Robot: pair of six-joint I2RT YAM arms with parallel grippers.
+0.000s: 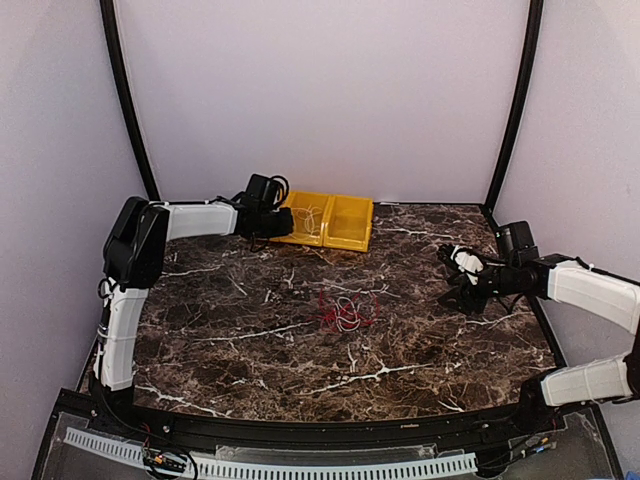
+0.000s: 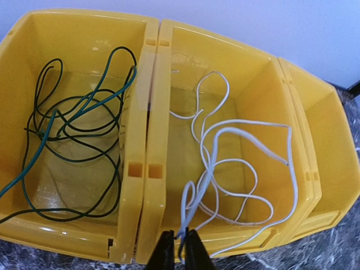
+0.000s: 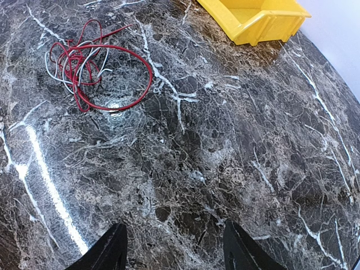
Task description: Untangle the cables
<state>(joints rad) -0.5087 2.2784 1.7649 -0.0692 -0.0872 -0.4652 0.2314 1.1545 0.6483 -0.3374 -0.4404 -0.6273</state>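
Left gripper [image 2: 179, 254] pinched shut on white cable [image 2: 209, 174]: thin glossy loops in mid compartment of yellow bins [image 2: 147, 95]. Green cable [image 2: 84, 104] in the next compartment. Red-white tangle [image 3: 84, 62] on marbled bench [image 3: 236, 157] in front of bins. Right gripper [image 3: 174, 247] agape, empty. Risk: springy wire may cling on release and drag out over the slick plastic lip.

Three yellow bins [image 2: 140, 140] stand side by side, touching each other, just ahead of the left claw [image 2: 180, 248]. The dark marble table [image 3: 225, 169] with white veins lies under the right claw [image 3: 173, 239]. One bin shows far ahead, to the right.
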